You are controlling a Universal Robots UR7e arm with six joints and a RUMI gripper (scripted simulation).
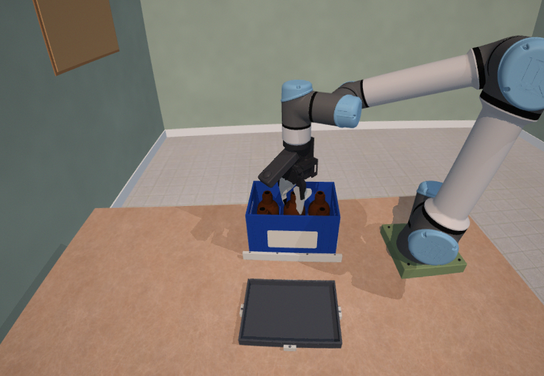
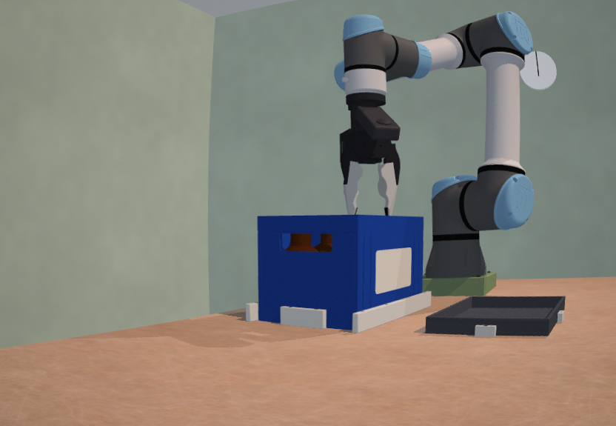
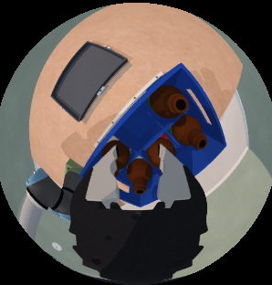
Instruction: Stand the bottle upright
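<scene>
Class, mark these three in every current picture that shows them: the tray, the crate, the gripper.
Tray [image 1: 289, 312] [image 2: 512, 313] [image 3: 90, 79]: top, exterior, wrist; inner floor.
Crate [image 1: 259, 233] [image 2: 308, 281] [image 3: 136, 124]: top, exterior, wrist; blue wall.
Gripper [image 1: 293, 203] [image 2: 372, 210] [image 3: 138, 145]: top, exterior, wrist; between fingertips.

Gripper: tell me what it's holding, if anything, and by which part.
Nothing is held. The gripper is open, its fingertips apart at the top of the blue crate, closed on no bottle.

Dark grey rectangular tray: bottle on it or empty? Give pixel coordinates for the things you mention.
Empty: the dark grey rectangular tray [image 1: 289, 343] [image 2: 487, 325] [image 3: 67, 108] shows bare floor, no bottle within its rim.
</scene>
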